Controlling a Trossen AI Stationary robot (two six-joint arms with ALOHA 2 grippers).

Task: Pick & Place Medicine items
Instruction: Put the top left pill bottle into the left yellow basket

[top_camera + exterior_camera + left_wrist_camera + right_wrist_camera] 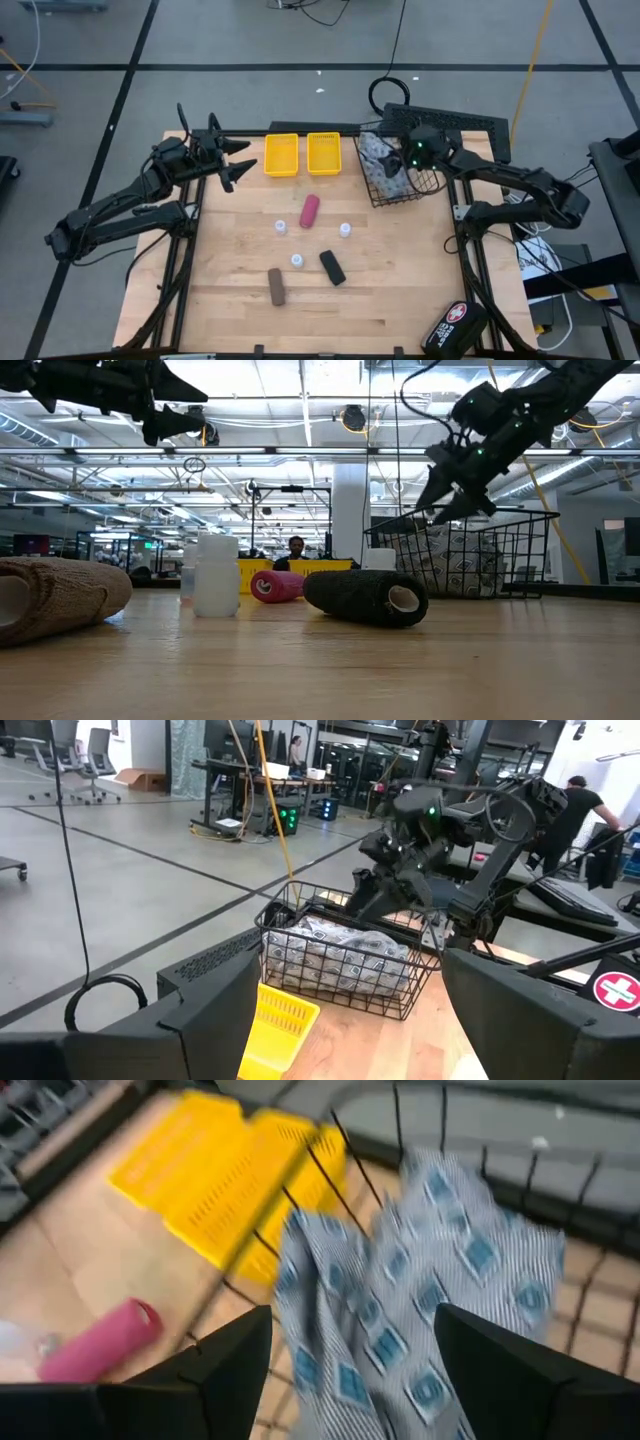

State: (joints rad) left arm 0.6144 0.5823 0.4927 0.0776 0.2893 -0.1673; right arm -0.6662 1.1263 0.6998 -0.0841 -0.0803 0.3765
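The blue-white patterned pouch [378,152] [420,1280] lies inside a black wire basket [418,190] at the table's far right. My right gripper [402,166] [350,1330] hovers open just above the basket's rim, over the pouch [455,565]. The magenta tube [309,211] lies mid-table. Three white bottles [281,227] [345,229] [297,260] stand around it. The black block [332,267] and the brown block [276,286] lie nearer the near edge. My left gripper [228,160] [350,975] is open in the air at the far left.
Two yellow trays [281,155] [324,153] sit side by side at the far edge, between the two arms. A black case with a red-white cross [452,325] lies at the near right corner. Bare wood shows along the near edge [240,320].
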